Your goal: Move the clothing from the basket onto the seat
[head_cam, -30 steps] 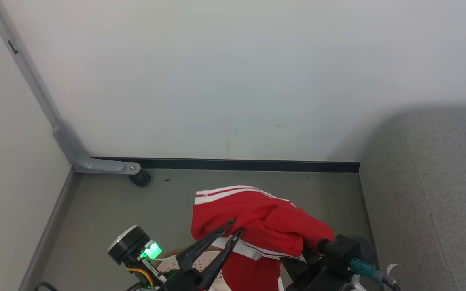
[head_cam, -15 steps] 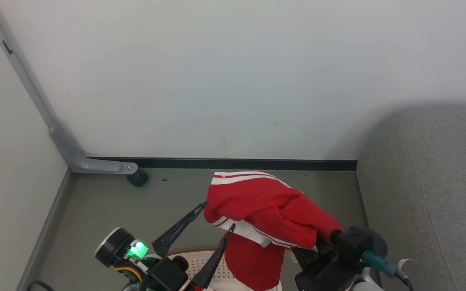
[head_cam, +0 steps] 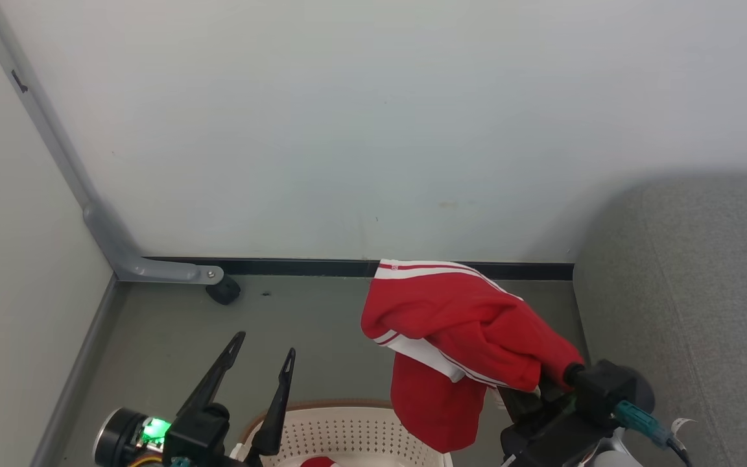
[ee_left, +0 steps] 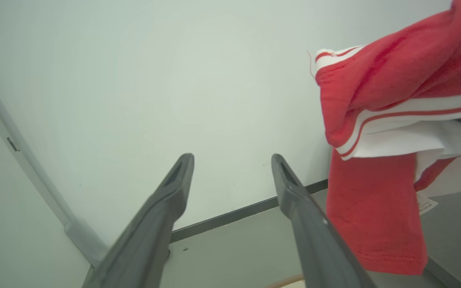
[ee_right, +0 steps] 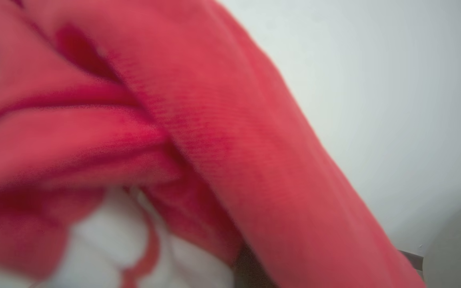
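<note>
Sofa-bound: the robot's right gripper (head_cam: 529,401), clamped on a red garment (head_cam: 471,324) with white stripes, holds it in the air at 5 o'clock in the head view. The garment hangs between the perforated laundry basket (head_cam: 347,431) at 6 o'clock and the grey sofa seat (head_cam: 691,292) at 3 to 4 o'clock. The left gripper (head_cam: 264,344), at 7 o'clock, has its jaws spread wide with nothing between them.

The step in hand appears to be the carry to the seat. Done well, the right arm would swing towards 3 o'clock with the hanging hem high enough to clear the seat's rounded edge. It would part its jaws only once most of the cloth lies well in on the cushion, since a soft garment released at the edge could slide to the floor. The free left arm would best steer clear of the dangling hem.

A little more red cloth (head_cam: 318,462) shows inside the basket at the bottom edge of the head view, so the task looks unfinished.

The right gripper's fingers are buried under the folds, so the exact point of grip cannot be made out. The right wrist view is a close blur of red and white. The basket is cut off by the frame, its contents largely unseen. A white label (ee_left: 426,205) on the garment is too small to read.
</note>
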